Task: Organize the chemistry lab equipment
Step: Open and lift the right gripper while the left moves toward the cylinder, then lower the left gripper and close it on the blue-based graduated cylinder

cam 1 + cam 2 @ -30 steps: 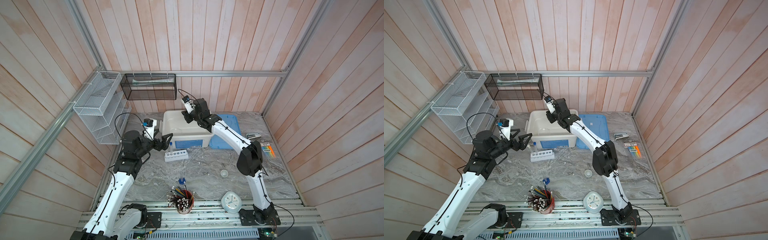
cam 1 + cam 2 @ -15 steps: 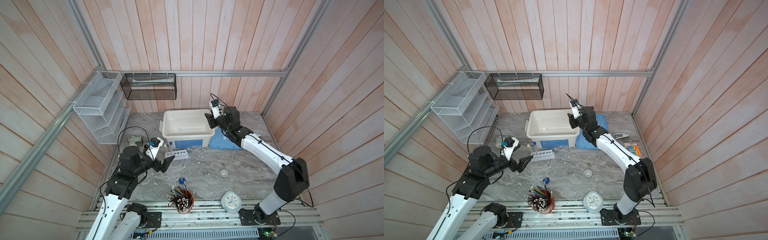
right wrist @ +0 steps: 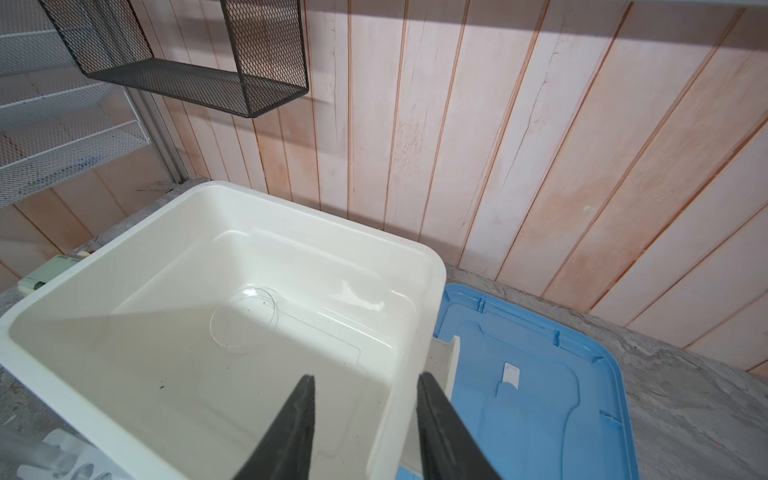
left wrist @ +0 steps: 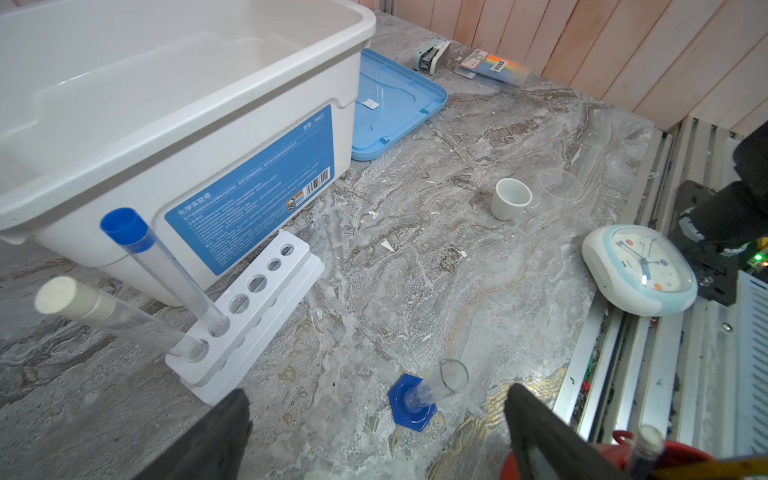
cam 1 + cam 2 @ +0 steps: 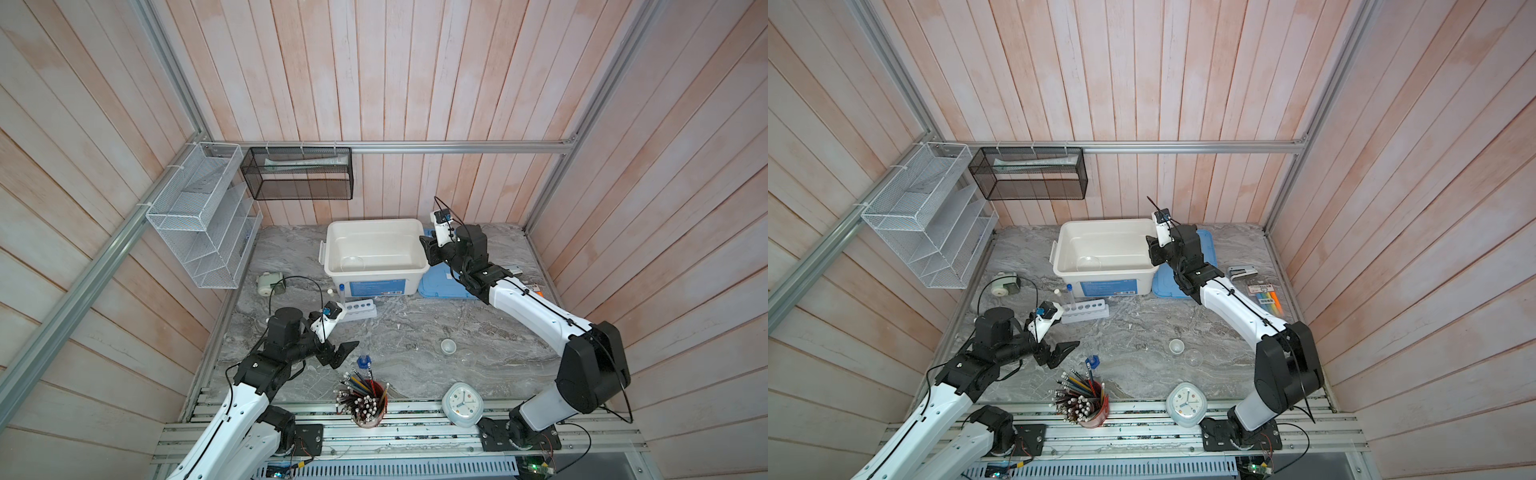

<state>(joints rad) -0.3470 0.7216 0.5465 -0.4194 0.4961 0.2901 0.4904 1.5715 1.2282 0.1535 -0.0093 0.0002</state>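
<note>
— Where is the left gripper (image 5: 343, 353) in a top view?
— Lower left of centre, jaws spread wide with nothing between them. It is just left of a small blue-and-clear vessel (image 5: 363, 361), which stands above the red cup of pencils (image 5: 368, 409).
— And the white six-hole plastic rack (image 5: 361, 309)?
— Just below the white plastic tub (image 5: 376, 286). A thin clear tube with a blue cap (image 5: 341, 287) and another with a white cap (image 5: 331, 293) stand at its left end.
— Anything in the tub?
— A flat round clear dish (image 5: 352, 263) on its floor.
— The right gripper (image 5: 428, 249)?
— At the tub's right rim, near the blue plastic lid (image 5: 440, 286). Its jaws are unclear here.
— The tiny white cup (image 5: 448, 345)?
— Beside a clear round vessel, lower right of centre, above the white rounded clock (image 5: 462, 404).
</note>
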